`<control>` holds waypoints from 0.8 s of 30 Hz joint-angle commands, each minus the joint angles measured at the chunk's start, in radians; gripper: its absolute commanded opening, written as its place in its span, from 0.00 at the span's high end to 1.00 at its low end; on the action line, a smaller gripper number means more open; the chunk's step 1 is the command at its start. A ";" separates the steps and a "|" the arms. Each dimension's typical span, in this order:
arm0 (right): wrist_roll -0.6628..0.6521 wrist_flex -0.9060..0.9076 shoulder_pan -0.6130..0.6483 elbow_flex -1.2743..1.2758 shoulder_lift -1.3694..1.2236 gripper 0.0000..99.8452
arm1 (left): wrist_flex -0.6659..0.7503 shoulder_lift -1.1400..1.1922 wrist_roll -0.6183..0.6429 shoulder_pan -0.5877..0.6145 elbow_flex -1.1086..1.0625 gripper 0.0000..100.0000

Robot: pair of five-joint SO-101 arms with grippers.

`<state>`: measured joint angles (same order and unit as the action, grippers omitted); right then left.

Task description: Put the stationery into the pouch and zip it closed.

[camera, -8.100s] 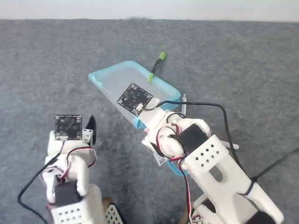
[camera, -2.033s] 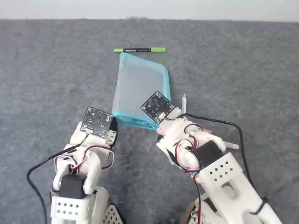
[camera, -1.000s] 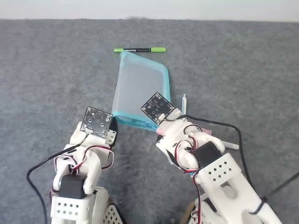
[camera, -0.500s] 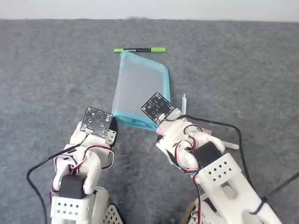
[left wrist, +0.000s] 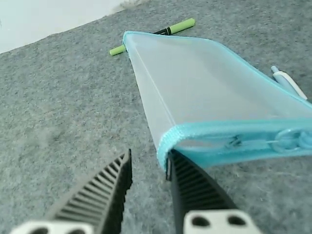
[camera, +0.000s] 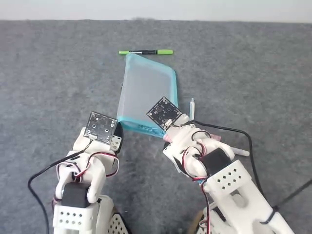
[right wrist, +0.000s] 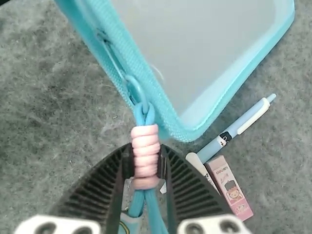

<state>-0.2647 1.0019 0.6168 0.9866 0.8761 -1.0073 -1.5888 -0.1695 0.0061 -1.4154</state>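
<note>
Grey felt table point(camera: 48, 73) meets white wall point(camera: 156, 9); right fingers point(right wrist: 100, 187) clamp pink zip pull point(right wrist: 145, 151), left fingers point(left wrist: 192, 187) parted.

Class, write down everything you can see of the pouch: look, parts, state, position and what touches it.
The pouch is rectangular, frosted translucent plastic with light blue edging and a blue zip along its near edge. It lies on the grey mat; nothing shows inside. The right gripper is shut on the pink-wrapped zip pull. The partly closed left gripper sits at its near corner. A green pen lies by its far edge.
</note>
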 commanded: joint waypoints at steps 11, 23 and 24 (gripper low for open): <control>0.003 0.174 0.007 -0.015 0.317 0.99 | 0.038 -0.014 0.015 0.008 -0.005 0.77; -0.029 0.265 0.143 -0.044 0.420 0.99 | 0.114 -0.008 0.018 -0.020 -0.051 0.77; -0.029 0.263 0.143 -0.044 0.420 0.99 | 0.112 -0.008 0.018 -0.040 -0.051 0.77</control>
<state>-0.2785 1.2597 0.7380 0.9881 1.2720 -0.9244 -1.5904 -0.1634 0.0015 -1.4768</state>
